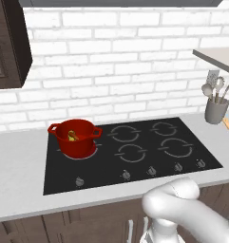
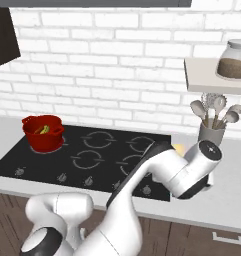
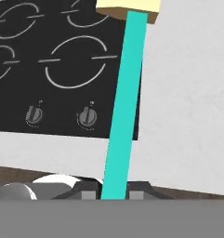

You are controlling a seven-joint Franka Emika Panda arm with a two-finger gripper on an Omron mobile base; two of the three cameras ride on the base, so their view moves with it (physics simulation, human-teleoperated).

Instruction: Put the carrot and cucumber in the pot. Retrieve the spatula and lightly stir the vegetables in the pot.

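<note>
Light: you get bright, even, diffuse rendering; no clear source.
Shadows: faint and soft beneath the pot (image 1: 76, 136) and the shelf (image 2: 212, 75).
Glare: a mild sheen on the pot's red wall.
Sharpness: your hand view is soft and blocky; the spatula (image 3: 124, 102) has blurred edges.

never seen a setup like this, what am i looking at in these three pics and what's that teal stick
It is a rendered kitchen with a white robot arm. Two pictures come from cameras on its base, behind it to the left and right. The third looks along its gripper. On the counter sits a black cooktop with a red pot holding a yellow piece and a green piece, and a grey holder of spoons stands beside it. The teal stick is the spatula, clamped between the gripper's fingers.
</note>
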